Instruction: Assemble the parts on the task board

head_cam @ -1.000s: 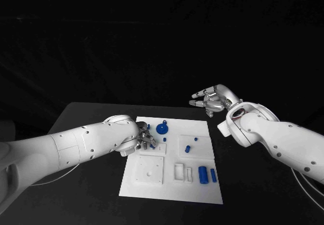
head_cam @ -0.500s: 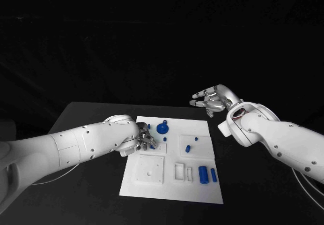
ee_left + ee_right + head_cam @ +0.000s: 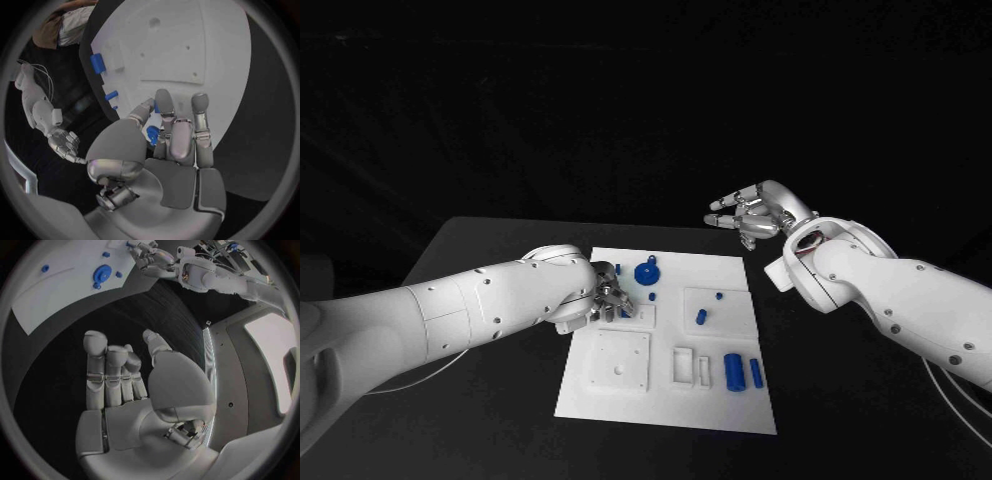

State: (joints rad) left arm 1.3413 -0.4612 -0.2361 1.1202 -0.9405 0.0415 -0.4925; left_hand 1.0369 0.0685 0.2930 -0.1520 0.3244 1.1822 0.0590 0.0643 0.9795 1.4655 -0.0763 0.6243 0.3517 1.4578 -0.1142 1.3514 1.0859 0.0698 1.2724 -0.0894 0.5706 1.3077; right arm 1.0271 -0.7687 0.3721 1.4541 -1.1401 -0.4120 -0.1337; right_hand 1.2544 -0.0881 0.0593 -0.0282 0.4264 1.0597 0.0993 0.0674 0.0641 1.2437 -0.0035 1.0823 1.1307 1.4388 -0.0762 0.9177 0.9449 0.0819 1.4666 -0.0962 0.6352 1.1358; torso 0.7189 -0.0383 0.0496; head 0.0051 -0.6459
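Observation:
The white task board (image 3: 661, 400) lies mid-table. My left hand (image 3: 607, 300) is low over the board's far-left part and pinches a small blue part (image 3: 152, 135) between thumb and fingers. Beside it on the board stand a round blue knob (image 3: 648, 272) and a small blue peg (image 3: 652, 297). More blue parts sit further right: a short one (image 3: 702, 319) and two cylinders (image 3: 734, 371) near the front. My right hand (image 3: 754, 213) is raised above the table past the board's far right corner, fingers apart, holding nothing. My right hand (image 3: 125, 385) also shows an empty palm in its wrist view.
A square white block (image 3: 620, 362) with a hole and a recessed slot (image 3: 684, 366) take up the board's front part. Black table (image 3: 488, 250) surrounds the board. My right forearm (image 3: 877, 290) hangs over the table's right side.

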